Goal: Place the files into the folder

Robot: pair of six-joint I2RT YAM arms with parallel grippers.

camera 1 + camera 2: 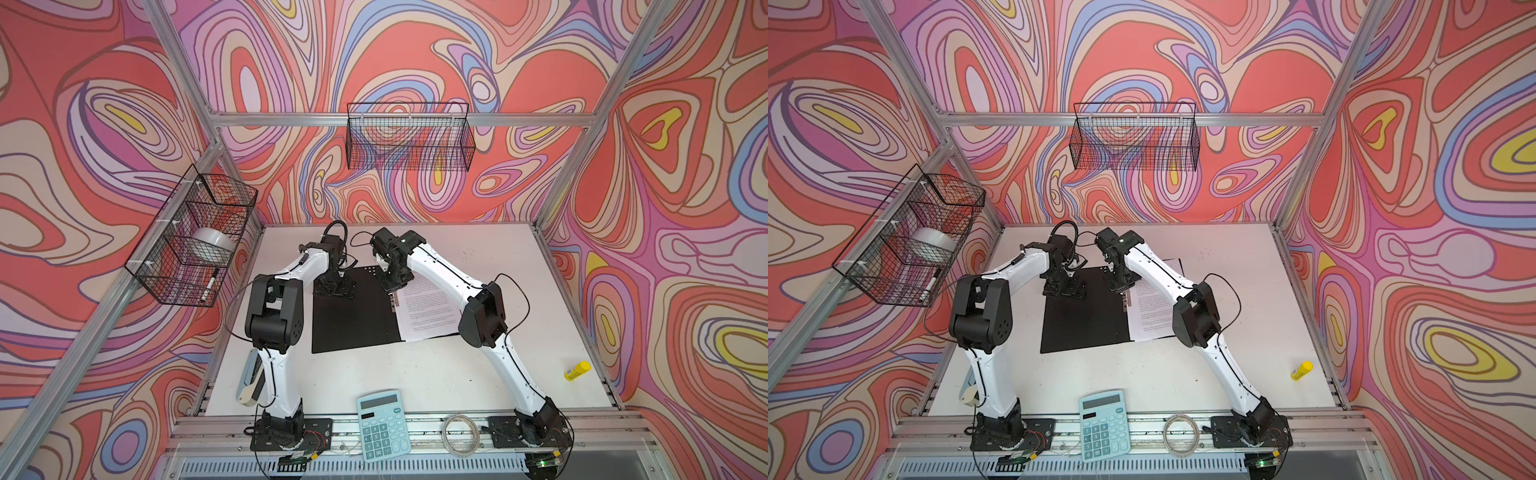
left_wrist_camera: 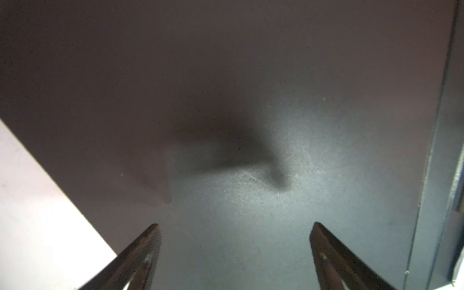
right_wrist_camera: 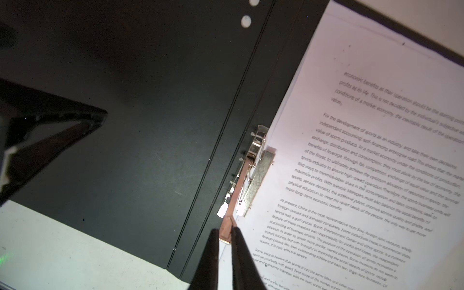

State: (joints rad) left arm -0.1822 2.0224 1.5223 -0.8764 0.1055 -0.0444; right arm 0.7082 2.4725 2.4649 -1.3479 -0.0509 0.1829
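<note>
Folder (image 1: 353, 316) open flat, files (image 1: 428, 307) on its right leaf.
The folder lay spread mid-table, black inside up, with white dots near the far edge of the bare left leaf. The files, white sheets of dense black text, lay slightly skewed on the right leaf, the metal clip (image 3: 256, 170) at the spine overlapping their inner edge.

Black folder (image 1: 353, 316), white paper (image 1: 428, 307), swirling walls (image 1: 415, 50)
The folder's inside is matt black with a silver clip (image 3: 256, 170); the paper carries dense black print. White table (image 1: 415, 374): teal calculator (image 1: 383, 424) at 6 o'clock, yellow tube (image 1: 577, 370) at 4 o'clock. The walls swirl coral, lilac, blue and yellow.
</note>
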